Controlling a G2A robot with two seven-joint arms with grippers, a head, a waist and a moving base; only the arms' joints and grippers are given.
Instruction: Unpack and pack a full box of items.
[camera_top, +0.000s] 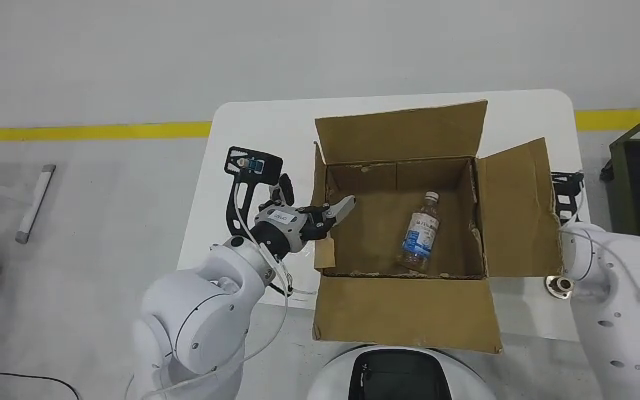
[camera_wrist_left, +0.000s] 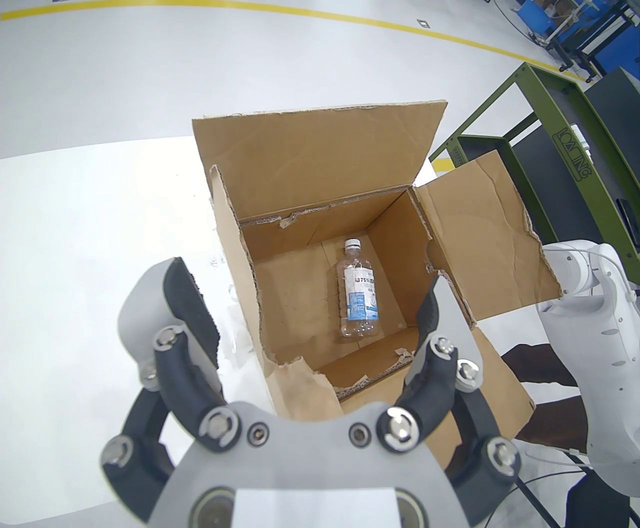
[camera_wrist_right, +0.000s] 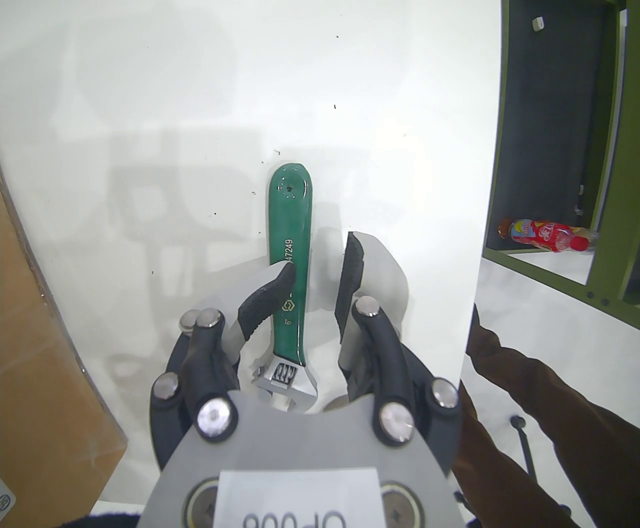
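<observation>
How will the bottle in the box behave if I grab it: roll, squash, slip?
The bottle lies on its side on the box floor, round-bodied, so a nudge would probably roll it. Its clear plastic looks thin, so a hard squeeze may dent it. Weight is uncertain: I cannot tell how full it is.

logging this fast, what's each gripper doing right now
Left gripper: open, empty.
Right gripper: open, straddling the wrench, not clamped.

Open brown cardboard box (camera_top: 400, 300) on a white desk (camera_top: 250, 150), flaps spread out. Inside, right of centre, a clear white-capped bottle (camera_top: 420, 235) lies on its side. A green-handled wrench (camera_wrist_right: 292, 220) lies flat on the desk.
</observation>
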